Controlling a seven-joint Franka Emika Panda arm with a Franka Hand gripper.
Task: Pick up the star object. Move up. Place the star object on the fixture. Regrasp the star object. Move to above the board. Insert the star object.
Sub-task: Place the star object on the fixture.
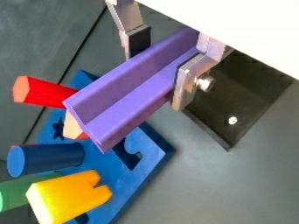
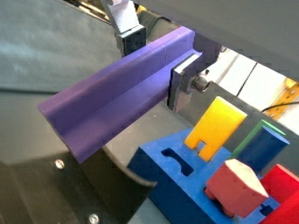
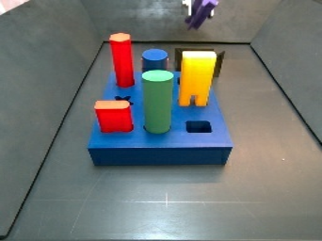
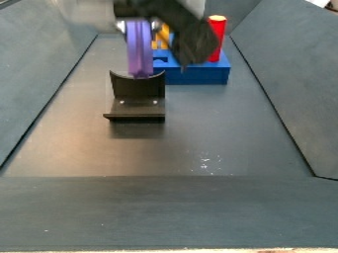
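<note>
Star (image 1: 122, 92): long purple prism, clamped near one end between the silver fingers (image 1: 187, 80); most of its length sticks out free to one side. You can see the same hold in both wrist views, star (image 2: 117, 92) crosswise in the gripper (image 2: 158, 61). The jaws are closed on it.

Position: in a side view the star (image 4: 138, 49) hangs upright from the gripper (image 4: 156, 25), its lower end just over or on the fixture (image 4: 134, 97). You cannot tell from these pictures whether it touches yet.

Fixture: dark bracket on a base plate, standing on the bench (image 4: 158, 148) just in front of the board (image 4: 199, 67).

Board: blue slab (image 3: 164, 141) carrying a red peg (image 3: 122, 58), blue cylinder (image 3: 154, 60), green cylinder (image 3: 157, 101), yellow arch (image 3: 198, 77) and red block (image 3: 113, 117). One hole (image 3: 199, 126) near the yellow arch shows open.

Risks, as judged:
- The grip sits far off the star's middle, so any knock on the free end may twist it in the pads.
- If you release before the star is seated against the bracket, it may topple onto the bench.
- The board's pegs stand close behind the fixture; a drifting free end could strike them.
</note>
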